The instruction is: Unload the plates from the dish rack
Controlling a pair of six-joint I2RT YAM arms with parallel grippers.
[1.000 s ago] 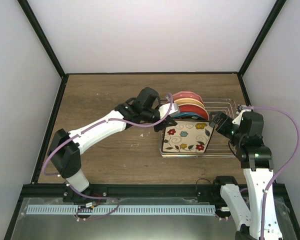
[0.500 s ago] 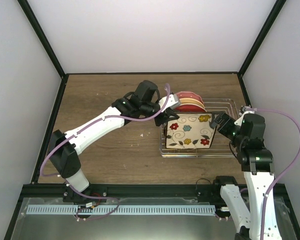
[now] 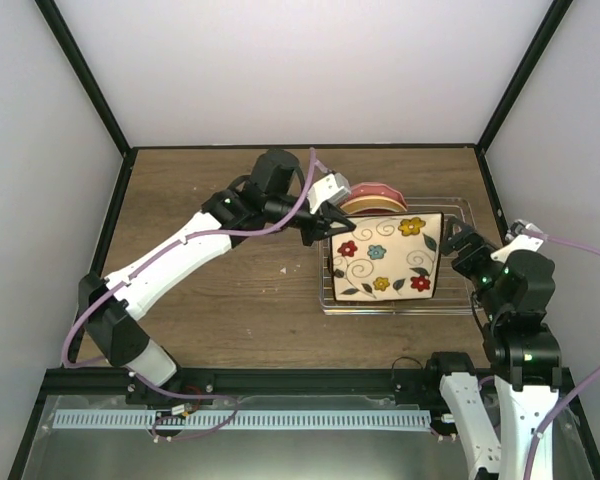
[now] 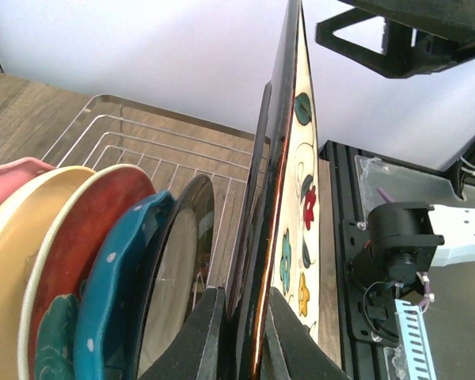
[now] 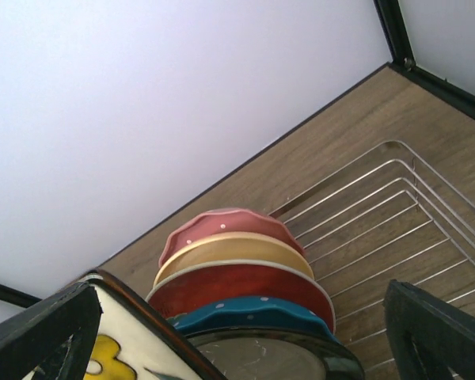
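My left gripper (image 3: 323,222) is shut on the left edge of the square cream floral plate (image 3: 385,257) and holds it upright, raised over the dish rack (image 3: 462,214). In the left wrist view the plate's dark rim sits pinched between my fingers (image 4: 208,332), its floral face (image 4: 301,198) turned right. Behind it stand the cream plate with the dark striped rim (image 4: 178,261), the teal polka-dot (image 4: 119,277), the red (image 4: 79,237), the orange-yellow (image 4: 16,253) and the pink-red scalloped plate (image 4: 8,178). My right gripper (image 3: 456,243) is open and empty beside the square plate's right edge.
The rack's right half is bare wire (image 5: 380,198). The right wrist view shows the standing plates, pink-red (image 5: 222,226) at the back, and a corner of the square plate (image 5: 127,348). White walls and black frame posts enclose the wooden table (image 3: 200,180).
The left gripper has lifted the square floral plate from standing in the rack to raised above it. The right arm has drawn back to the right.
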